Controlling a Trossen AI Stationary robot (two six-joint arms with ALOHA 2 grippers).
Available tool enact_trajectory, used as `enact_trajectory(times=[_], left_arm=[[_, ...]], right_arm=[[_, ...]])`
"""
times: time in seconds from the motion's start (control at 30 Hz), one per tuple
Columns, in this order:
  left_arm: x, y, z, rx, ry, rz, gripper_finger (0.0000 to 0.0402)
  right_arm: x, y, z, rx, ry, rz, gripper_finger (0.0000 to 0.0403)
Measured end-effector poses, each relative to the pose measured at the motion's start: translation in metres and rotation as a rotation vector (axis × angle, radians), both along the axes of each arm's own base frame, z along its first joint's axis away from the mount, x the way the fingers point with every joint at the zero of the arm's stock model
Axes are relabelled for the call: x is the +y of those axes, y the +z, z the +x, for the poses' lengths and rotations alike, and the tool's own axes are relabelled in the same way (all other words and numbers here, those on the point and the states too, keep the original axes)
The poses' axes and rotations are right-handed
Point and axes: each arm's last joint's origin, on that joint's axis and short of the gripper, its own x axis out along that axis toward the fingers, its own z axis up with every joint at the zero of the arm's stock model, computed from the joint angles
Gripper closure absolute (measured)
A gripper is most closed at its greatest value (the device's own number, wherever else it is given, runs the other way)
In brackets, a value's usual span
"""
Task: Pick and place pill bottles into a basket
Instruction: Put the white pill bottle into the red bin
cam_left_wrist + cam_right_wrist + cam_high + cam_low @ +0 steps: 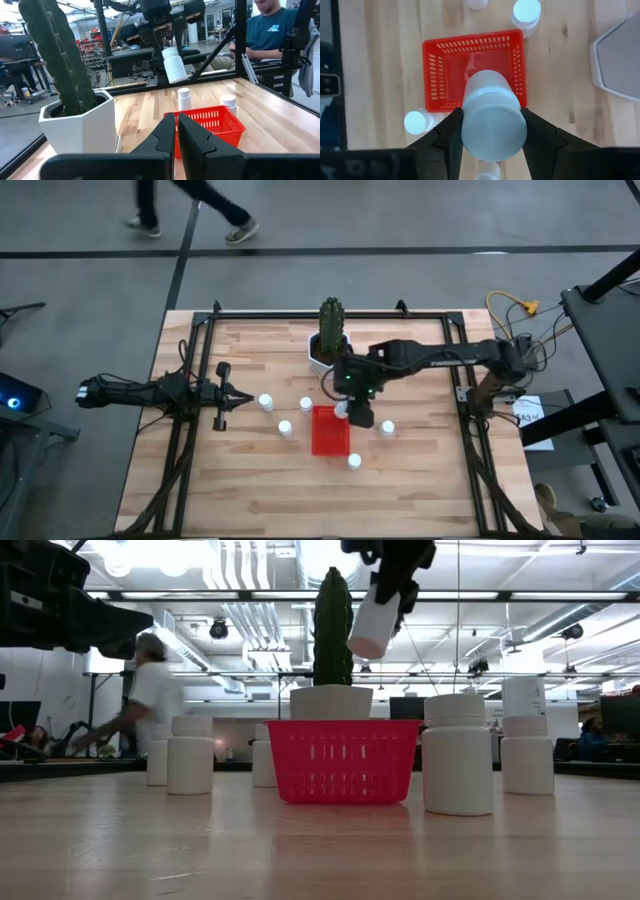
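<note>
Now, across the table from left to right:

Left arm: it is held well above the table's left side. The left gripper point(243, 397) has its two fingers point(162, 137) pressed together on nothing, pointing toward the middle of the table.

Loose pill bottles on the left: three stand upright on the wood, one point(266, 402) just ahead of the left gripper, one point(285, 428) nearer the basket's left side, one point(306, 405) near the basket's far left corner.

Basket point(331, 430): the red bin sits on the table near the middle, open side up. The right wrist view looks into it, and the part of its floor point(470, 70) that shows is bare. In the low view it stands in front of the cactus pot point(331, 702).

Cactus pot: white, with a tall green cactus point(331, 323), behind the basket toward the far edge.

Held pill bottle point(373, 624): it is clamped between the jaws of the right gripper point(358, 416), tilted, up in the air above the basket's right part, clear of the rim.

Right arm: it reaches in from the table's right side, ending over the basket.

Loose pill bottles on the right: one point(354, 462) stands by the basket's near right corner, one point(387, 428) stands to the right of the basket, both upright.

Room behind: a person in a white top point(150, 695) shows beyond the table in the low view, and a seated person in a teal shirt point(272, 30) shows in the left wrist view.
</note>
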Motion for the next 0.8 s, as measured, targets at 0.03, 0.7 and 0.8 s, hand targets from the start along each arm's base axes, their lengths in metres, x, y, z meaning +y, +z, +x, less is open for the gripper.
enact_trajectory(times=[0.03,0.7,0.8], left_arm=[[0.0,0.0,0.0,0.0,0.0,0.0,0.0398],[0.0,-0.003,0.002,0.037,0.0,0.004,0.0398],[0.0,-0.004,0.003,0.051,0.0,0.005,0.0398]], right_arm=[[0.0,-0.001,0.004,0.012,0.007,-0.002,0.0258],[0.002,-0.033,0.06,0.181,0.168,-0.055,0.0258],[0.002,-0.036,0.06,0.188,0.166,-0.054,0.0258]])
